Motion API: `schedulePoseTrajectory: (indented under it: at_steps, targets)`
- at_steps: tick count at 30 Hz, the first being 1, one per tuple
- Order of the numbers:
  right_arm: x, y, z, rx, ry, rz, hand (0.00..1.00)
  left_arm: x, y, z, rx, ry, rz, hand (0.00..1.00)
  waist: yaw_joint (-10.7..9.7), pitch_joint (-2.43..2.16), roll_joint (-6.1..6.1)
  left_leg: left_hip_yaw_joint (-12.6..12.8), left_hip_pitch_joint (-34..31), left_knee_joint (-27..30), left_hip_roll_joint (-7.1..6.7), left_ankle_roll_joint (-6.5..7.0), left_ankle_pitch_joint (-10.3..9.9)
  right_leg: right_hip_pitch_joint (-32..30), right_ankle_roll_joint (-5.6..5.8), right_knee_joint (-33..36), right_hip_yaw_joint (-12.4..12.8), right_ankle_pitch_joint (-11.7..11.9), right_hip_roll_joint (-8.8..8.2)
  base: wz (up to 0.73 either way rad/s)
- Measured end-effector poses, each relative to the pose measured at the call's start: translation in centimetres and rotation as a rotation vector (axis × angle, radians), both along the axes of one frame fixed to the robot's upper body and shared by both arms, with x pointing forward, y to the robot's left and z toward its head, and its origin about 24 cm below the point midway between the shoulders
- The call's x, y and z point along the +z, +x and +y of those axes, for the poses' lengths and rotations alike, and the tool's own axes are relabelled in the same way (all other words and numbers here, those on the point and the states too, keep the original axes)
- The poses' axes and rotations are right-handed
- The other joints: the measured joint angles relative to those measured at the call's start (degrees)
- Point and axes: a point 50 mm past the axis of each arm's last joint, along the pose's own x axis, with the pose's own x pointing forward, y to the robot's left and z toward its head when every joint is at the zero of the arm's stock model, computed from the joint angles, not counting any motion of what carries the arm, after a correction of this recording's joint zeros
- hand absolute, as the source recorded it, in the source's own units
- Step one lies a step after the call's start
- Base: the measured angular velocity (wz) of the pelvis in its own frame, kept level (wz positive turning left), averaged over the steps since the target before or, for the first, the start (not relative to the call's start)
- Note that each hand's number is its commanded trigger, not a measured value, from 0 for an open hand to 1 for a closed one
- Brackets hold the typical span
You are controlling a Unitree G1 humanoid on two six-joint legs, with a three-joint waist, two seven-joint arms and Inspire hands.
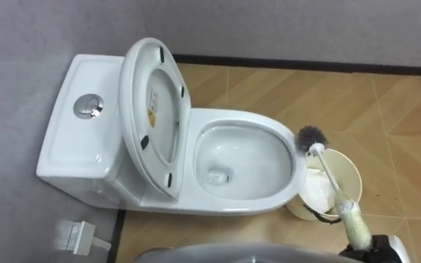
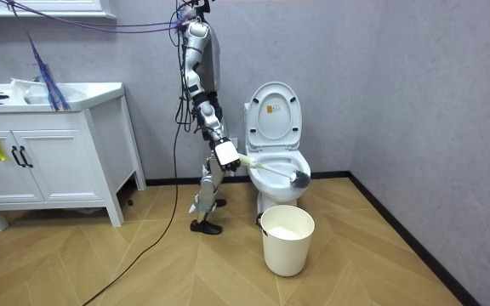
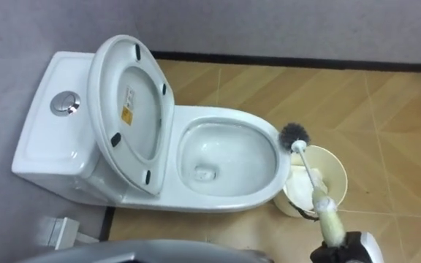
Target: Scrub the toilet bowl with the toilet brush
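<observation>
A white toilet (image 1: 254, 117) stands against the grey wall with its seat and lid (image 1: 152, 117) raised against the tank (image 1: 71, 146). The bowl holds a little water. My right hand (image 1: 375, 248) comes in at the lower right, shut on the pale handle of a toilet brush (image 1: 335, 186). Its dark bristle head (image 1: 311, 136) hangs just outside the bowl's front rim, above the near edge of a cream bucket (image 1: 346, 172). In the room view I stand beside the toilet on the room view's left, right hand (image 2: 226, 154) holding the brush (image 2: 300, 178) out across the bowl.
The bucket (image 2: 287, 240) sits on the wood floor right in front of the toilet. A white sink cabinet (image 2: 49, 153) stands at the room view's left. A small white fitting (image 1: 75, 235) is mounted on the wall beside the toilet.
</observation>
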Motion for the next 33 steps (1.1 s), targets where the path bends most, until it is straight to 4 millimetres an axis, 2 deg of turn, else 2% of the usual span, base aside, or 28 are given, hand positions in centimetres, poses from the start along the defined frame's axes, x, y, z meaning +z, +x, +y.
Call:
schedulePoseTrajectory:
  at_steps: [1, 3, 4, 8, 23, 33]
  targets:
    - [0.0, 0.0, 0.0, -0.016, 0.002, -0.007, 1.00, 0.0, 0.1, 0.0, -0.002, -0.004, -0.002, 0.00, 0.02, 0.01, 0.03, 0.00, 0.17, -0.24, 0.02, 0.00, 0.00, 0.03, -0.01, -0.01, 0.07, 0.03, 0.04, -0.04]
    - [0.0, 0.3, -0.2, -0.054, 0.007, -0.031, 0.05, -0.2, 0.1, -0.1, -0.005, -0.023, 0.002, 0.00, 0.01, 0.05, -0.01, 0.05, 0.89, -0.82, 0.02, 0.00, 0.00, 0.20, -0.02, -0.04, 1.07, 0.03, 0.07, -0.10]
    - [0.0, 0.3, -0.2, -0.064, 0.006, -0.037, 0.00, -0.2, 0.1, -0.2, -0.005, -0.025, 0.004, 0.00, 0.01, 0.04, -0.07, 0.05, 0.95, -0.82, 0.01, 0.00, 0.00, 0.21, -0.02, -0.04, 1.22, 0.03, 0.09, -0.08]
    - [0.1, 0.4, -0.4, -0.118, 0.003, -0.062, 0.00, -0.2, -0.3, 0.0, 0.010, -0.024, 0.011, 0.00, 0.06, 0.35, -0.45, 0.66, 1.51, -0.88, 0.05, 0.00, 0.00, 0.41, -0.03, -0.04, 1.38, 0.06, 0.11, -0.07]
    - [-0.4, -0.5, -0.3, -0.205, -0.001, -0.049, 0.00, -0.3, -0.4, -0.1, -0.001, -0.052, 0.016, 0.00, -0.05, 0.13, -0.71, 1.35, 1.81, -0.63, 0.08, 0.00, -0.01, 0.78, 0.01, -0.96, 2.72, 0.39, 0.14, -0.01]
    - [-0.5, -0.6, -0.2, -0.220, 0.009, -0.049, 0.00, -0.4, -0.4, -0.1, -0.002, -0.057, 0.014, 0.00, 0.02, 0.28, -0.49, 1.37, 1.87, -0.56, 0.18, 0.00, -0.01, 0.82, -0.07, -0.97, 2.70, 0.53, 0.11, 0.00]
